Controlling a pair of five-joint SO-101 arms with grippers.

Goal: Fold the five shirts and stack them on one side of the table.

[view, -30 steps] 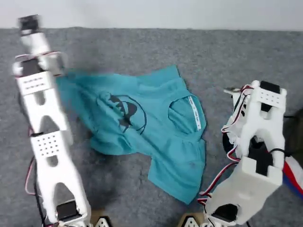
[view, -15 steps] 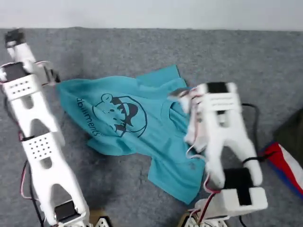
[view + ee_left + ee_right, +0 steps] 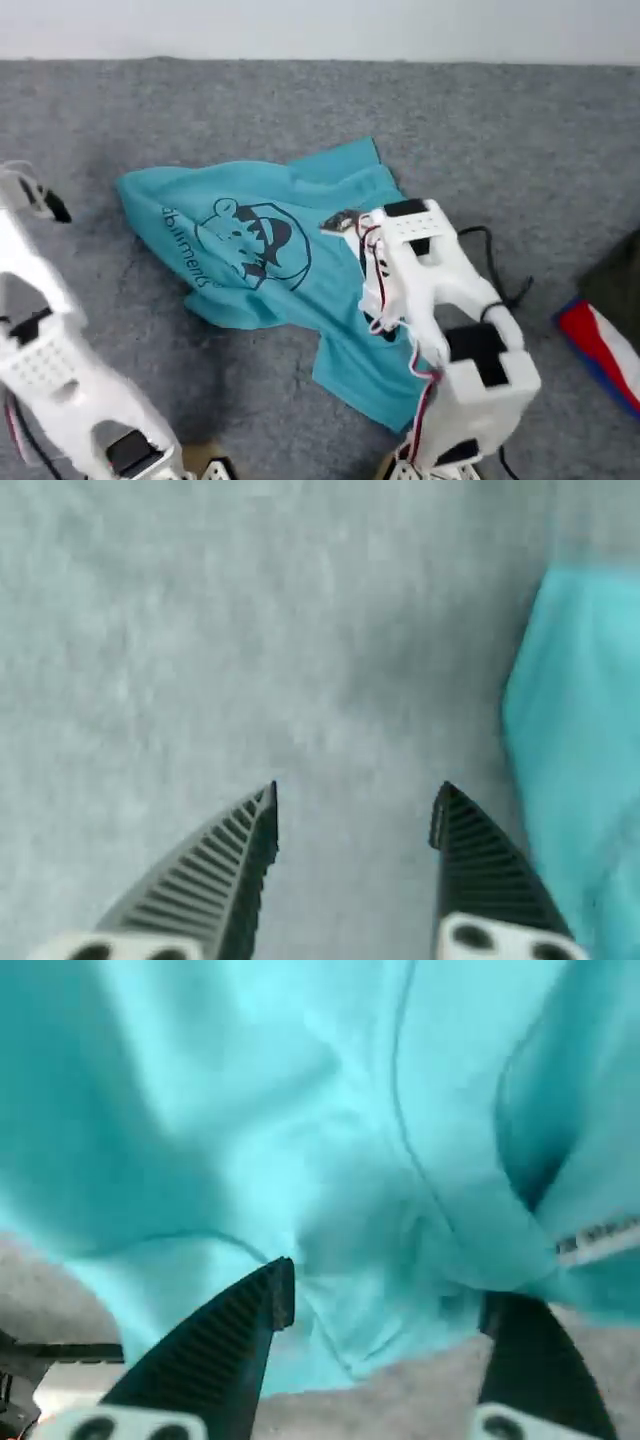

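- Teal shirt (image 3: 270, 260) lies crumpled near the middle of the table, with its dark printed drawing turned up.
- Its lower part is bunched into folds, and one corner reaches toward the near edge, between the two arm bases.
- Grey felt-like cover (image 3: 500, 140) is spread over the whole table, up to a white wall (image 3: 300, 25) at the far side.
- The right arm (image 3: 440, 300) stands over the collar side of the shirt.
- The right gripper (image 3: 390, 1285) has its jaws spread wide and holds nothing. It points down at the creased teal fabric, but I cannot tell whether the fingertips touch the cloth.
- The left arm (image 3: 40, 350) is at the left edge of the table, apart from the shirt.
- The left gripper (image 3: 358, 790) hangs above bare grey cover with its jaws released and nothing between them. The edge of the shirt (image 3: 575, 730) is just beside one finger.
- A red, white and blue cloth (image 3: 600, 350) and a dark green cloth (image 3: 615, 280) lie at the right edge of the table, well apart from the teal shirt.
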